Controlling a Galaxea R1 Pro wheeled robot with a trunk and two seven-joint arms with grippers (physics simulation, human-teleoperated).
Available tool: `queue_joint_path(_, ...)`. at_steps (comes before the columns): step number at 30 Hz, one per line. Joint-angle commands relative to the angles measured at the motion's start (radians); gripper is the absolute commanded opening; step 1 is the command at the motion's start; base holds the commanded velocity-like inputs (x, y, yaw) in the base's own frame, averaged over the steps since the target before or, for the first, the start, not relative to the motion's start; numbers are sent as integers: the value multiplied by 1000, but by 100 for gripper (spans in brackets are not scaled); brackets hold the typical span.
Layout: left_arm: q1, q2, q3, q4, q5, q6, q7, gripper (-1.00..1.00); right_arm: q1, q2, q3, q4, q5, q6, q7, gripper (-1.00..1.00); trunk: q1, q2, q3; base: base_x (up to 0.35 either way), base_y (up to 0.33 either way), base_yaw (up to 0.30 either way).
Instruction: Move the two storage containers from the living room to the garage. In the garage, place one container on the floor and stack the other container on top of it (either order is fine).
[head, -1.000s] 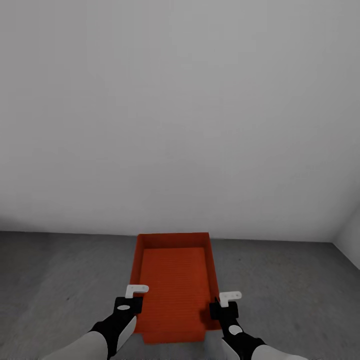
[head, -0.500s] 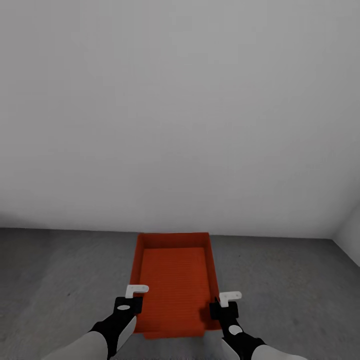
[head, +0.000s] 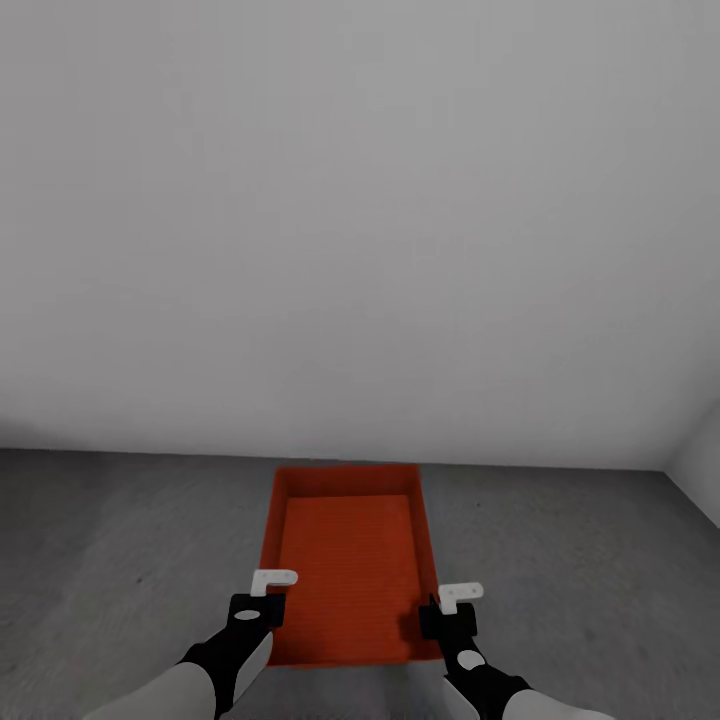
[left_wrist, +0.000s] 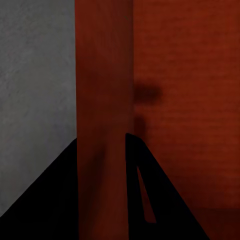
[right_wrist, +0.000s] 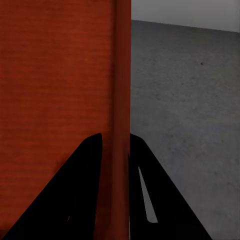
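- Head view: I see one orange-red rectangular open-top storage container (head: 347, 570) over the dark grey mottled concrete floor (head: 120, 560), near the foot of a plain grey-white wall (head: 360, 220). My left gripper (head: 262, 600) sits at the container's left long wall, my right gripper (head: 447, 612) at its right long wall, both towards the near end.
- Left wrist view: my black fingers (left_wrist: 142, 200) straddle the container's wall, one either side, pinching it.
- Right wrist view: the black fingers (right_wrist: 80, 190) likewise clamp the opposite wall, one inside, one outside, with floor beside it.
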Motion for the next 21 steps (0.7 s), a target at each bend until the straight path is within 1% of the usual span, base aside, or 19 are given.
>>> queue_joint_path(1, -1, -6, 25, -49, 60, 2, -2, -100, 0, 0, 25, 2, -14, -4, 3, -100, 0, -1, -3, 0, 0, 0)
queue_joint_path(21, -1, -6, 25, -49, 60, 2, -2, -100, 0, 0, 25, 2, -14, -5, 3, -100, 0, -1, -34, 0, 0, 0)
